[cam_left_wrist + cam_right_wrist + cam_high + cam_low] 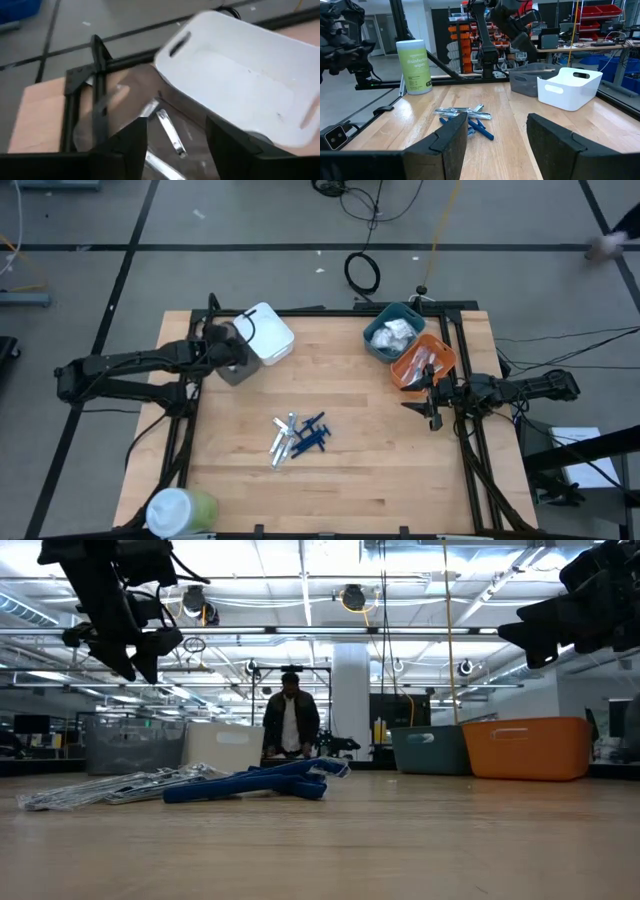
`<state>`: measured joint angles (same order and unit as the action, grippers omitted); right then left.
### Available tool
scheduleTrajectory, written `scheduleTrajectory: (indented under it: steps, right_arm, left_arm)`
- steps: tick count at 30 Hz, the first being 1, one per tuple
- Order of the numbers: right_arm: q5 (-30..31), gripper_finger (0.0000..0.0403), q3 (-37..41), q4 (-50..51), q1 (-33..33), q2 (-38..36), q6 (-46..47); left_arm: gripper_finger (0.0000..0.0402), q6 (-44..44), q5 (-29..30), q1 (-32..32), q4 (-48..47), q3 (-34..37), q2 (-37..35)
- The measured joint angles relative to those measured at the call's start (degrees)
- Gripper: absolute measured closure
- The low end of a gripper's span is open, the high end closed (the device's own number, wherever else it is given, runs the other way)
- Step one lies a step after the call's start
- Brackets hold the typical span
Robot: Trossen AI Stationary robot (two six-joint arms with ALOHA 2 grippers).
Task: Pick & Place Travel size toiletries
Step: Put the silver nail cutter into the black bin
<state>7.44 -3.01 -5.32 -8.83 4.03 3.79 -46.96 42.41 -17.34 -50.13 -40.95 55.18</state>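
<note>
Toiletries (298,436), silver tubes and dark blue sticks, lie heaped mid-table, long axes running roughly from near-left to far-right. Right gripper (432,402) hovers by the orange bin (424,361), fingers parted, empty. Left gripper (228,356) hangs spread over the clear bin (236,372), beside the white bin (268,334).

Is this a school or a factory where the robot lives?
Probably neither: it looks like a big robotics lab or workshop. There are long ceiling lights, cables on the floor, and shelves of orange bins behind the wooden table.
</note>
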Motion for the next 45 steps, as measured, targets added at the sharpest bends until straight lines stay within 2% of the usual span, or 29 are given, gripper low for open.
scheduleTrajectory:
  steps: [3, 8, 11, 13, 16, 20, 25, 32, 38, 45]
  right_arm:
    - [0.0, 0.021, 0.0, 0.0, 0.0, 0.0, 0.0]
    - [0.0, 0.0211, 0.0, 0.0, 0.0, 0.0, 0.0]
    - [0.0, 0.021, 0.0, 0.0, 0.0, 0.0, 0.0]
    - [0.0, 0.0209, 0.0, 0.0, 0.0, 0.0, 0.0]
    - [0.0, 0.021, 0.0, 0.0, 0.0, 0.0, 0.0]
    - [0.0, 0.021, 0.0, 0.0, 0.0, 0.0, 0.0]
    - [0.0, 0.0209, 0.0, 0.0, 0.0, 0.0, 0.0]
    - [0.0, 0.021, 0.0, 0.0, 0.0, 0.0, 0.0]
    - [0.0, 0.021, 0.0, 0.0, 0.0, 0.0, 0.0]
    - [0.0, 0.0211, 0.0, 0.0, 0.0, 0.0, 0.0]
  left_arm:
    - [0.0193, 4.4, -7.0, 0.5, 3.6, 0.0, 0.0]
    - [0.019, 17.5, -21.1, 5.2, 16.7, 0.0, 0.0]
    - [0.019, 21.7, -25.7, 9.3, 24.5, -0.1, 1.6]
    - [0.019, 24.1, -27.8, 12.1, 26.4, -0.2, 3.4]
    - [0.019, 29.3, -29.0, 16.4, 26.6, -0.1, 6.6]
    - [0.019, 36.0, -29.2, 21.1, 26.7, -0.1, 14.4]
    - [0.019, 36.5, -29.4, 24.6, 27.7, -0.1, 23.1]
    - [0.019, 35.9, -37.8, 26.0, 28.0, 0.0, 30.3]
    - [0.019, 38.0, -41.4, 26.2, 29.9, 0.0, 33.3]
    - [0.019, 41.2, -42.3, 26.1, 31.6, -0.3, 37.6]
